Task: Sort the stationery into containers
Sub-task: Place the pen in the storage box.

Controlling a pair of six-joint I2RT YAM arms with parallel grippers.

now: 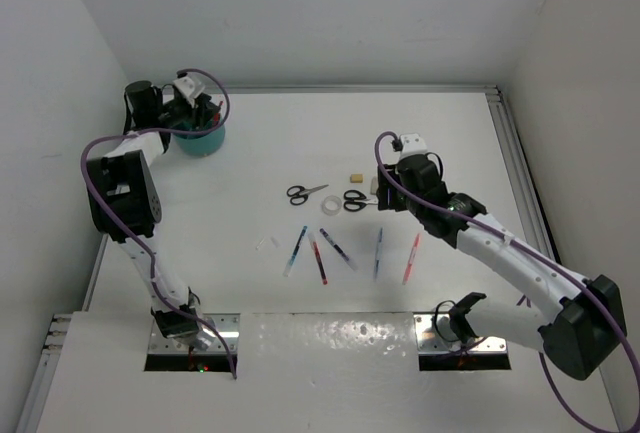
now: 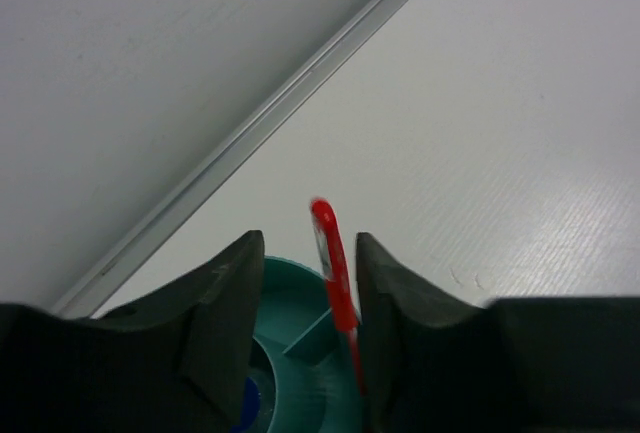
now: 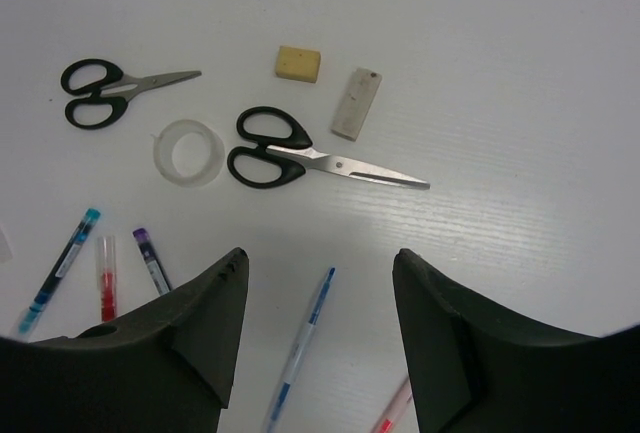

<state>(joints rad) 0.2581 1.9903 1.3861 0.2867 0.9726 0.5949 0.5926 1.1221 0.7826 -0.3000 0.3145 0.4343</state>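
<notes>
The teal organiser (image 1: pixel 200 140) stands at the far left of the table. My left gripper (image 1: pixel 200 108) hovers right over it. In the left wrist view a red pen (image 2: pixel 335 273) stands in a compartment of the organiser (image 2: pixel 290 298), leaning on the right finger, with a gap to the left one; the left gripper (image 2: pixel 310 243) is open. My right gripper (image 3: pixel 320 258) is open above a blue pen (image 3: pixel 305 343), holding nothing. Beyond it lie scissors (image 3: pixel 280 148), a tape roll (image 3: pixel 190 151), a beige eraser (image 3: pixel 299 63) and a second pair of scissors (image 3: pixel 95 93).
Several pens lie in a row mid-table, among them a blue one (image 1: pixel 296 250), a red one (image 1: pixel 317 258) and a pink-red one (image 1: pixel 411 258). A pale flat block (image 3: pixel 356 103) lies by the eraser. A small white piece (image 1: pixel 265 243) sits left of the pens. Walls close in left and behind.
</notes>
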